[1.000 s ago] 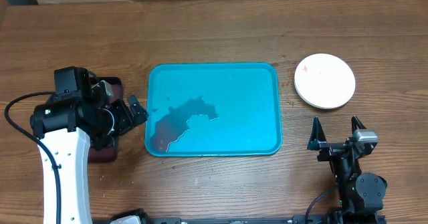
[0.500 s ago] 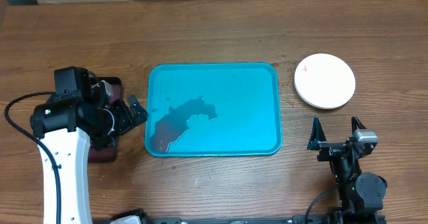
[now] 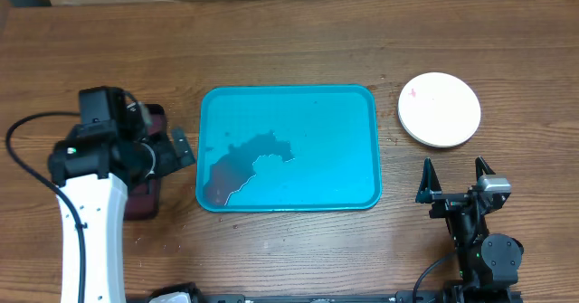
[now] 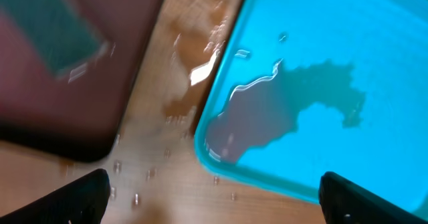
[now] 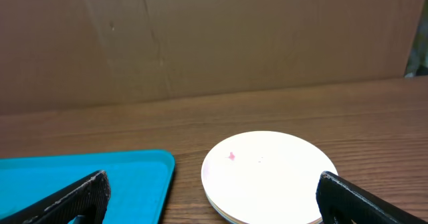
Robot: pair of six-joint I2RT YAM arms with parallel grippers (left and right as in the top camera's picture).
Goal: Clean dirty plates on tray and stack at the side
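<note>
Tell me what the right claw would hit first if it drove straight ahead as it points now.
Either the white plate, dead ahead of the open right claw, or the brown wall at the back if the claw passes over the plate; height is unclear.

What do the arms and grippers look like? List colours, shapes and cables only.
The left arm has a white link, black joint housings and a looping black cable. The right arm is black with a silver-grey block. The left gripper and right gripper have black tapered fingers.
</note>
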